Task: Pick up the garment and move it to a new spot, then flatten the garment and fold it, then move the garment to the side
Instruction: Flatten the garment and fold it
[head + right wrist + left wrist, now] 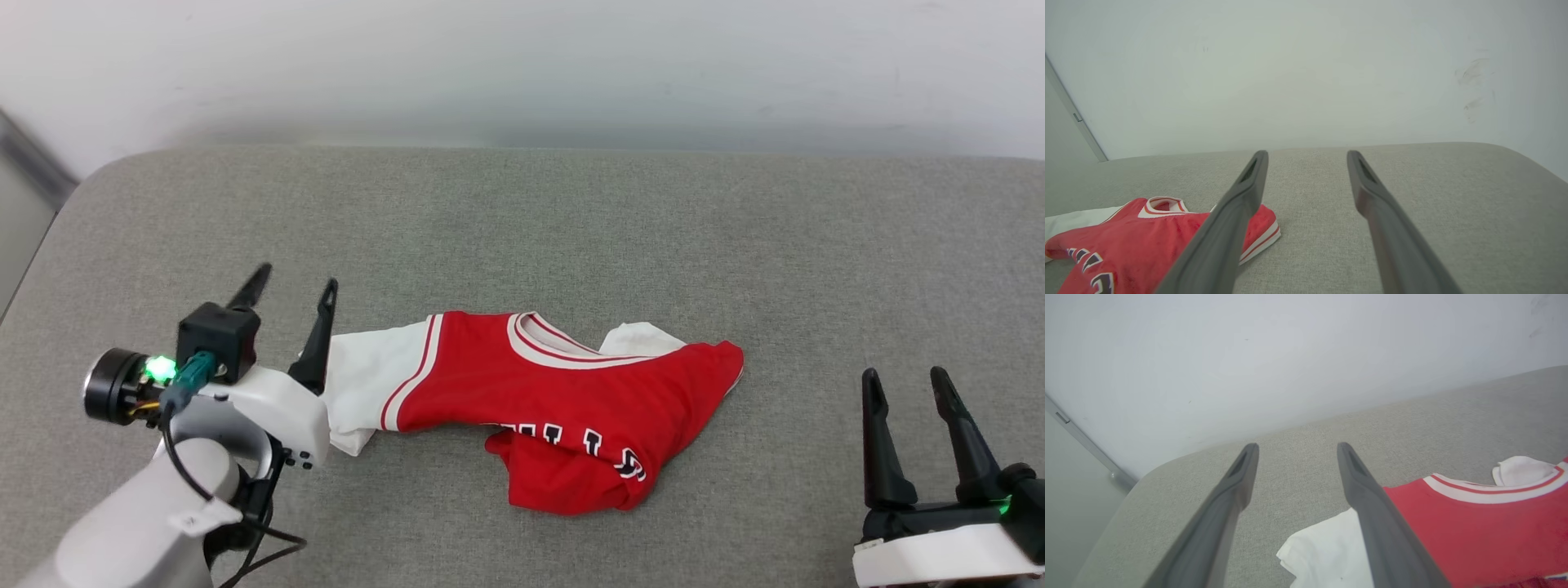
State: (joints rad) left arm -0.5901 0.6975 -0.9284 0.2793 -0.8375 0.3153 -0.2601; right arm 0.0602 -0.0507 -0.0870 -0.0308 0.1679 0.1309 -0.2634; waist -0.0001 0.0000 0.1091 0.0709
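Note:
The garment (pixel 563 400) lies crumpled on the grey surface, a red jersey with a white sleeve stretched out to the left, striped collar on top and black letters folded along its lower front. My left gripper (pixel 295 286) stands open just left of that white sleeve, nothing between its fingers. From the left wrist view the sleeve (pixel 1327 551) and red cloth sit to the right of the open left gripper (pixel 1295 447). My right gripper (pixel 906 377) is open at the lower right, well apart from the garment (pixel 1147 241); the right gripper (pixel 1306 154) holds nothing.
The grey padded surface (pixel 571 229) ends at a pale wall (pixel 522 65) behind. Its rounded left corner (pixel 90 188) drops off beside a grey wall strip.

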